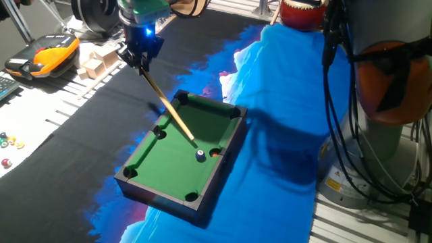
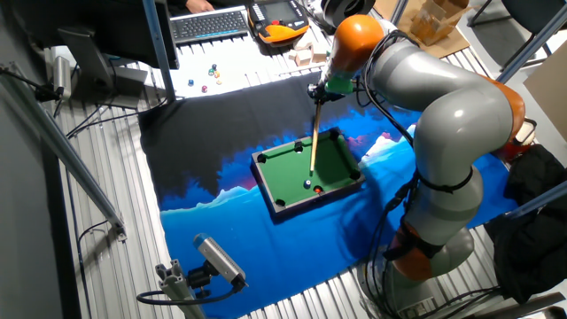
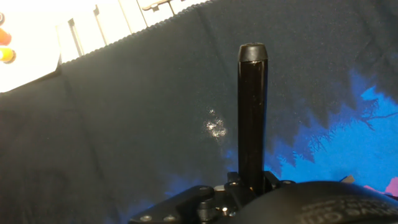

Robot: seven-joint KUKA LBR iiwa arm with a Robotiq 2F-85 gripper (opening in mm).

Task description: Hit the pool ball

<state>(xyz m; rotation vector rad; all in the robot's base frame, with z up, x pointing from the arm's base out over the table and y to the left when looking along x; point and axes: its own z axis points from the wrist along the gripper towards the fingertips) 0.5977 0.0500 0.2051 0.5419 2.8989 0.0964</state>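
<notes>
A small pool table point(image 1: 152, 192) with green felt stands on a black and blue cloth. The pool ball point(image 1: 200, 156), tiny, black with a white spot, lies on the felt near the right side pocket; it also shows in the other fixed view point(image 2: 307, 184). An orange-red ball point(image 1: 215, 152) sits beside it at the pocket. My gripper point(image 1: 140, 52) is shut on a wooden cue stick point(image 1: 169, 104), above the table's far left corner. The cue slants down and its tip is just short of the pool ball. The hand view shows the cue's black butt point(image 3: 252, 118) rising from the gripper point(image 3: 245, 185).
Small multicoloured loose balls point(image 1: 8, 143) lie on the white surface at the left. Wooden blocks point(image 1: 94, 62) and an orange and black device point(image 1: 44, 54) sit behind the cloth. A keyboard point(image 2: 211, 24) is at the back. A camera on a stand point(image 2: 217, 257) is in front.
</notes>
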